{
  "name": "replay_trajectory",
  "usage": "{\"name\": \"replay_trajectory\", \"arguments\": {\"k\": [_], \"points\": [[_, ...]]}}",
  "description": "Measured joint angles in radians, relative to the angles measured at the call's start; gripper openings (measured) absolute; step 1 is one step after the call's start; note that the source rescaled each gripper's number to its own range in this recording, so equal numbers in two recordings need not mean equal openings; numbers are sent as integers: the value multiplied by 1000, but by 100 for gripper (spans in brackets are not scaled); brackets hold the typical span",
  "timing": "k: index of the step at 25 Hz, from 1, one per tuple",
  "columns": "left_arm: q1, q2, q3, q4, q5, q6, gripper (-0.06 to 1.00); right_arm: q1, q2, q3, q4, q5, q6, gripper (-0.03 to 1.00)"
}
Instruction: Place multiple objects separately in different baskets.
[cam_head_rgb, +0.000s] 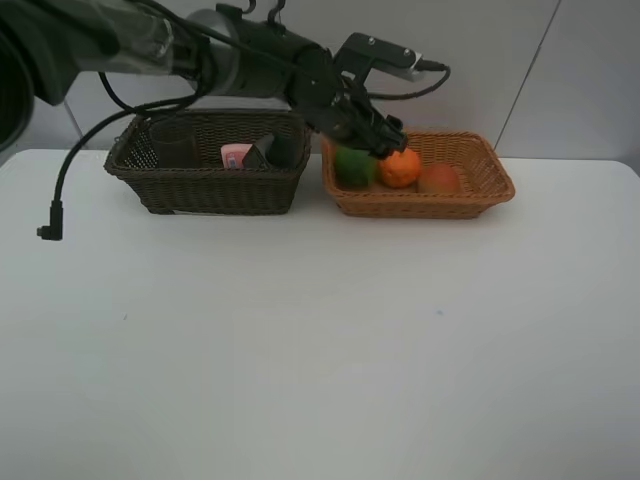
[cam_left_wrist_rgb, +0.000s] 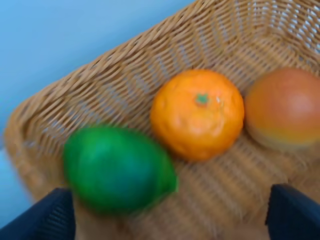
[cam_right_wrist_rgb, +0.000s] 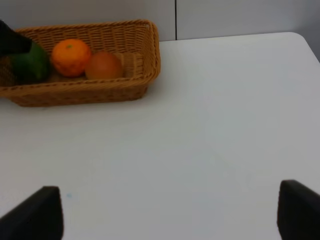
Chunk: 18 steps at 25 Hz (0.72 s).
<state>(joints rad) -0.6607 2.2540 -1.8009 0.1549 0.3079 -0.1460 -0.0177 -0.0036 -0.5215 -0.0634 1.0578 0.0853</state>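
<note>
1. Left gripper (cam_head_rgb: 385, 140) hangs over the light tan basket (cam_head_rgb: 470, 200), jaws spread wide, nothing held.
2. In that basket: lime (cam_left_wrist_rgb: 117, 170) at the end nearest the dark basket (cam_head_rgb: 210, 190), orange (cam_left_wrist_rgb: 197, 114) touching it, reddish fruit (cam_left_wrist_rgb: 285, 107) just beside the orange.
3. Dark basket, left of the tan one, holds dark cup (cam_head_rgb: 172, 142), pink bottle (cam_head_rgb: 236, 155), dark pump bottle (cam_head_rgb: 272, 150); no label text legible.
4. Right gripper (cam_right_wrist_rgb: 165, 210) over bare table (cam_head_rgb: 320, 350) in front of the tan basket, fingers well apart, empty.

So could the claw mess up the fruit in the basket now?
Maybe. The left claw hangs open right over the lime and orange, so lifting out crooked could bump them. The fruits sit close together in the light basket, so a nudge might roll the lime into the orange.
</note>
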Motion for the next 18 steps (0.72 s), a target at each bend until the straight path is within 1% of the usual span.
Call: {"name": "replay_trajectory", "arguments": {"k": [5,7,8,11,15,18], "points": [[37,-140,-1,-28,315,-8,99,0,0,0,0,0,0,88],[63,-195,9,-47,409,-18,99,0,0,0,0,0,0,88],[78,-221,30,-58,439,-19,99,0,0,0,0,0,0,88],[132,-335,143,-90,461,-21,99,0,0,0,0,0,0,88],[230,-505,362,-134,434,-22,99,0,0,0,0,0,0,88],[316,-649,531,-137,418,-22,99,0,0,0,0,0,0,88]]}}
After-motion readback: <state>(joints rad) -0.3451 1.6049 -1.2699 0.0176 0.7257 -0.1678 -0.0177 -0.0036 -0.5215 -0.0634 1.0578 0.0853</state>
